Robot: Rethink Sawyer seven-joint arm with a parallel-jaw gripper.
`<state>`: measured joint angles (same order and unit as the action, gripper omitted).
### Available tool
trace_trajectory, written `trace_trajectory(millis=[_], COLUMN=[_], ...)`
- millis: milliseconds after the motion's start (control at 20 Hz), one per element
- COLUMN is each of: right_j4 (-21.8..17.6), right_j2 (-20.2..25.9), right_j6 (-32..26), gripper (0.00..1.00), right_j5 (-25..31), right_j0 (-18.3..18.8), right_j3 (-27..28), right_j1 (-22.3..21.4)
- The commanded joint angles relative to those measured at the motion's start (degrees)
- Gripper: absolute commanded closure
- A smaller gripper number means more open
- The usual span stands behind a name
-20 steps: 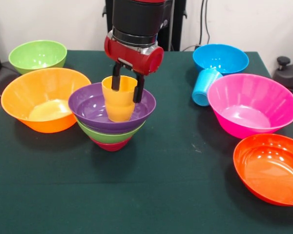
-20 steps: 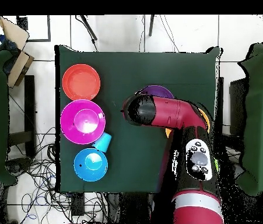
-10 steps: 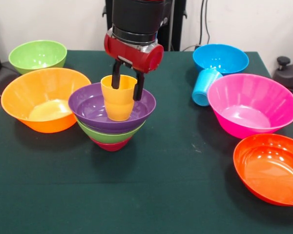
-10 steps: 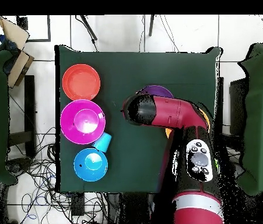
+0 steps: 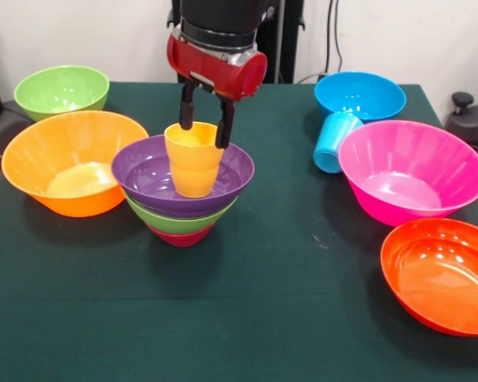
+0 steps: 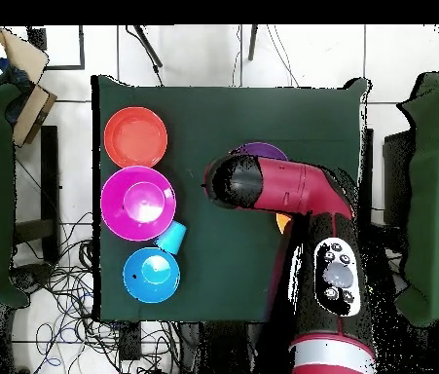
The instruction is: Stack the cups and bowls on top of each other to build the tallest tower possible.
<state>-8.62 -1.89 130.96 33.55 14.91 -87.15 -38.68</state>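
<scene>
Eight bowls and two cups were counted in the front view. Tower (image 5: 183, 187) stood mid-surface: crimson bowl (image 5: 181, 235) at the bottom, green bowl (image 5: 175, 220) in it, purple bowl (image 5: 155, 175) on top, yellow-orange cup (image 5: 193, 159) upright inside the purple one. Gripper (image 5: 204, 127) hung straight over the cup; fingers (image 5: 187, 111) were parted, one at each side of the rim, seemingly not pinching it.

Large orange bowl (image 5: 72, 159) sat just beside the tower, near touching the purple rim. Second green bowl (image 5: 61, 89) stood behind it at the corner. On the other side, well apart: blue bowl (image 5: 360, 94), light blue cup (image 5: 334, 141) lying tipped between it and the pink bowl (image 5: 412, 169), and red-orange bowl (image 5: 442, 274) nearest the camera.

Overhead, the arm (image 6: 291, 190) covered most of the tower; only a sliver of purple rim (image 6: 260, 149) and an orange scrap showed. Pink (image 6: 137, 203), blue (image 6: 151, 275) and red-orange (image 6: 135, 137) bowls and the blue cup (image 6: 170, 237) were plain there. Fingers and yellow-orange cup were hidden from above. Dark green surface (image 5: 247, 318).
</scene>
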Motion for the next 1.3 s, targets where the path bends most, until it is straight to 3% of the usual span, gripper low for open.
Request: trace_trajectory(millis=[50,450,800,1300], right_j4=[-1.2,1.0,3.3,5.8], right_j2=[3.4,3.2,2.0,0.5], right_j6=[-2.9,1.7,5.4,5.1], gripper=[0.00,0.00,0.00,0.00], right_j5=[8.1,6.1,7.9,9.6], right_j0=[-1.1,-2.4,-5.0,-5.9], right_j3=[-1.4,-4.7,-4.6,-4.0], right_j1=[-1.0,-2.6,-3.6,-4.7])
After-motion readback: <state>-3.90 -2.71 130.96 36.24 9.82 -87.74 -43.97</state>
